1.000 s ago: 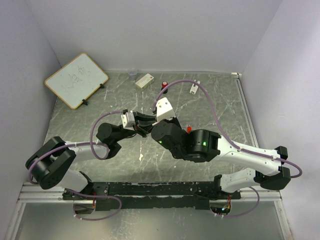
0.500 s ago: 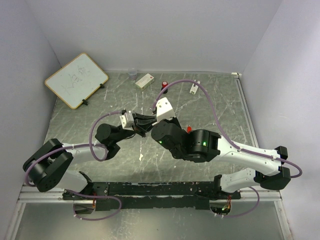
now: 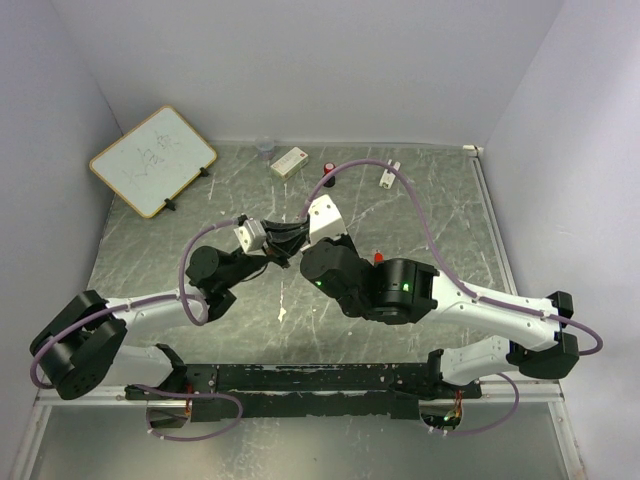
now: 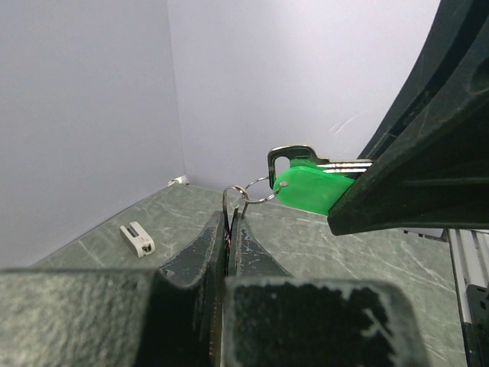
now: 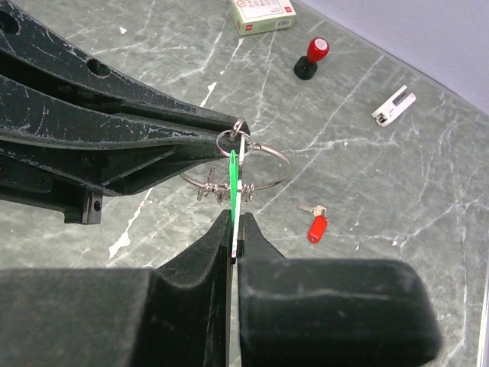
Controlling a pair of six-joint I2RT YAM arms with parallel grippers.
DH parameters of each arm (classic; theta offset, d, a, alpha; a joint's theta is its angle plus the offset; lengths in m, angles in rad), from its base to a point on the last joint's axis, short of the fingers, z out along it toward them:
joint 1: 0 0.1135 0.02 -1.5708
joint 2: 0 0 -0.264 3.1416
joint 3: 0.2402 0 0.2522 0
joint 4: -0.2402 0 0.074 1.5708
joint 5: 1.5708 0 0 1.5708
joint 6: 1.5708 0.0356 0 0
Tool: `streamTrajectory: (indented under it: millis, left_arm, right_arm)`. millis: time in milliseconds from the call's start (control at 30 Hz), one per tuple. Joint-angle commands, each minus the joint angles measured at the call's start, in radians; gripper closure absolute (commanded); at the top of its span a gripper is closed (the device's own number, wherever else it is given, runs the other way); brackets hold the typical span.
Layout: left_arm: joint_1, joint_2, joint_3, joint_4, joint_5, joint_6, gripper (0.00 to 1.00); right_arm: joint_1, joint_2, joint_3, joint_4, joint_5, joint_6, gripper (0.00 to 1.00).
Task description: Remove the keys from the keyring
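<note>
My left gripper [image 4: 229,222] is shut on the keyring [image 4: 255,191], a thin silver wire loop, and holds it in the air. The green-headed key [image 4: 309,189] hangs on that ring. My right gripper [image 5: 233,222] is shut on the green key [image 5: 232,180], seen edge-on. In the right wrist view the left fingers [image 5: 130,130] pinch the small ring [image 5: 231,141], and a larger wire loop [image 5: 267,160] dangles from it. The red-headed key [image 5: 316,227] lies loose on the table; it also shows in the top view [image 3: 378,257]. Both grippers meet mid-table: left [image 3: 286,244], right [image 3: 298,238].
A black cylinder with a red cap [image 5: 312,57], a white box [image 5: 262,15] and a white clip [image 5: 393,105] lie near the back. A whiteboard [image 3: 152,160] leans at the back left and a small cup [image 3: 264,148] stands by the rear wall. Purple cables loop over both arms.
The left arm's elbow has swung left and down, and its gripper has shifted slightly up and left. Both grippers stay shut on ring and green key.
</note>
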Motion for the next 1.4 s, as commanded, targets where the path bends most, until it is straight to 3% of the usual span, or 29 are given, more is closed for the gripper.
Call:
streamTrajectory:
  millis: [0,933,1367]
  left_arm:
    - [0.013,-0.020,0.026,-0.071,-0.124,0.042,0.93]
    - [0.013,-0.228,-0.034,-0.054,-0.130,0.038,0.93]
    - [0.014,-0.347,-0.044,-0.066,-0.106,0.026,0.93]
  right_arm:
    - [0.015,-0.008,0.024,-0.001,0.016,-0.005,1.00]
    - [0.014,0.019,-0.071,0.074,-0.008,-0.015,1.00]
    - [0.000,0.009,-0.089,0.002,0.073,0.030,1.00]
